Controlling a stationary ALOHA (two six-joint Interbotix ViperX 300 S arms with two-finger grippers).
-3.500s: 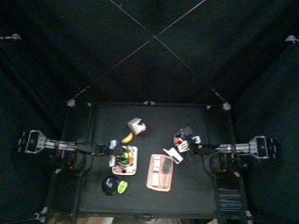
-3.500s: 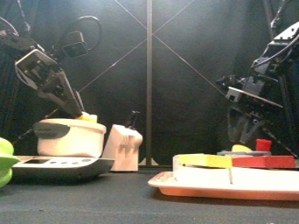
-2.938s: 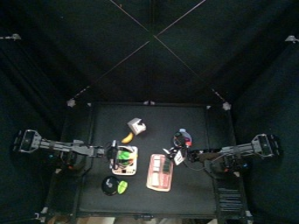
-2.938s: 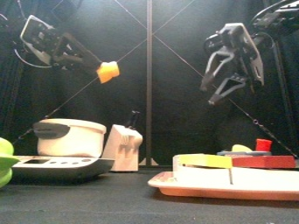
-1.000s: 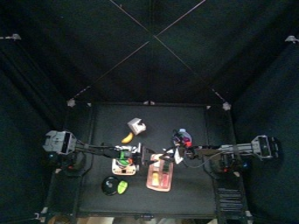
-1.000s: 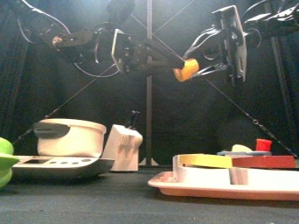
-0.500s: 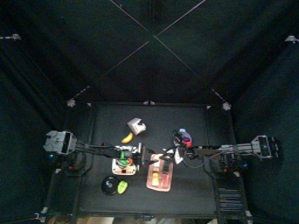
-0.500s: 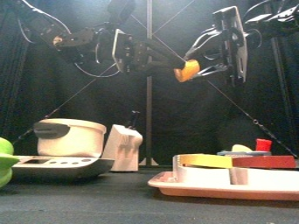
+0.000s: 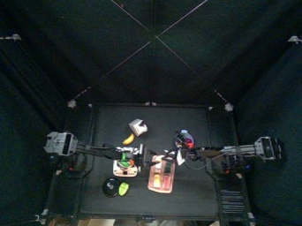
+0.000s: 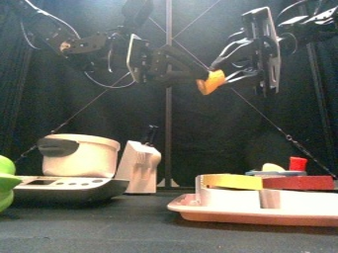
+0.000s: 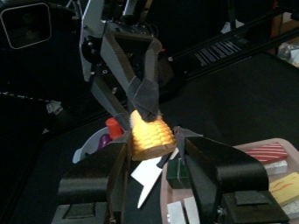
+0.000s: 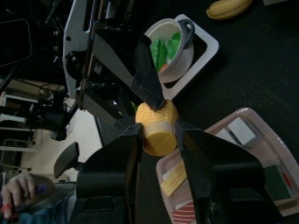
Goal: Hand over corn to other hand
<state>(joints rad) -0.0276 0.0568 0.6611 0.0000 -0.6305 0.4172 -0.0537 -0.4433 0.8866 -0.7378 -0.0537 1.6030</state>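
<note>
— Pinching the corn [image 10: 211, 81], is it, that left gripper [image 11: 152, 153]?

— Yes. Its jaws stand wide, one on each side of the yellow cob, pressed against it.

— And the right gripper [image 12: 156, 140]?

— It comes in from the opposite side. Its jaws stand somewhat narrower and also lie against the cob, at its other end. Both arms are stretched toward each other, fingertips almost meeting.

— So where does the corn sit?

— High in the air, caught between the two grippers, roughly midway between the left and right edges of the table [image 9: 106, 119].

— Anything underneath?

— A pink tray [image 10: 251, 210] toward the front edge, and a white pot [image 10: 77, 156] nearer the left edge.
</note>
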